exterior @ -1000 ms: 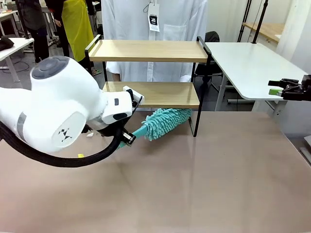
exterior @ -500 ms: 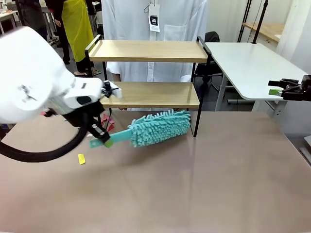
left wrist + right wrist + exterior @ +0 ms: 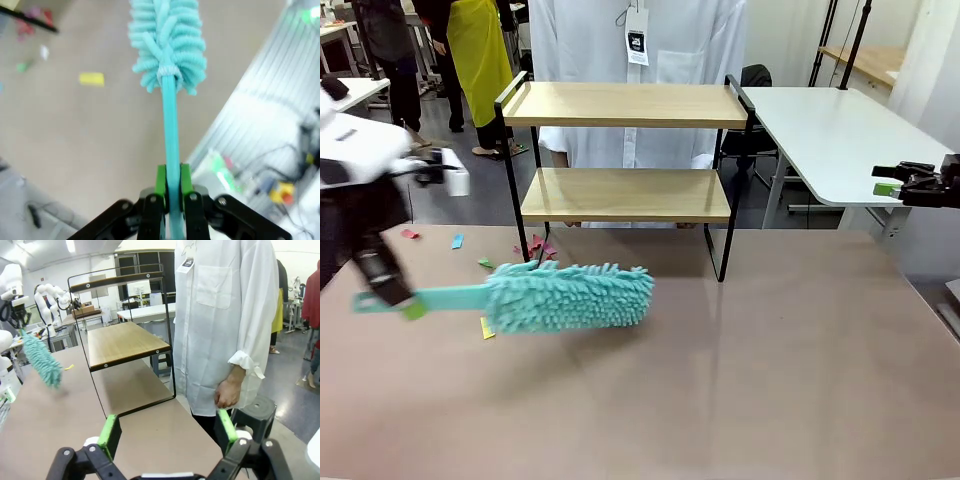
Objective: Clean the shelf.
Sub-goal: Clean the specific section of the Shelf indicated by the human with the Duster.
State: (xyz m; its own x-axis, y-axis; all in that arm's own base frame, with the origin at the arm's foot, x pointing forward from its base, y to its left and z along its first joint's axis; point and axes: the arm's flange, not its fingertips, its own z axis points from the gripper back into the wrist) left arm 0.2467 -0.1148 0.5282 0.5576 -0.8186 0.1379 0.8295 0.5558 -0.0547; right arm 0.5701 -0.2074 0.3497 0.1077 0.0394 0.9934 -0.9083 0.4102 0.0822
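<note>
Our left gripper clamps the duster by its handle, head low over the table before the shelf at the far side, likely to sweep scraps; our right gripper hangs wide open, empty.

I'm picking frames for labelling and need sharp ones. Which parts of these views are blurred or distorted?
Front view: the left gripper is smeared by motion, the duster slightly soft, the shelf crisp. Left wrist view: the fingers are sharp, the duster's head and the table blurred. Right wrist view: the wide lens bows the shelf's frame.
</note>
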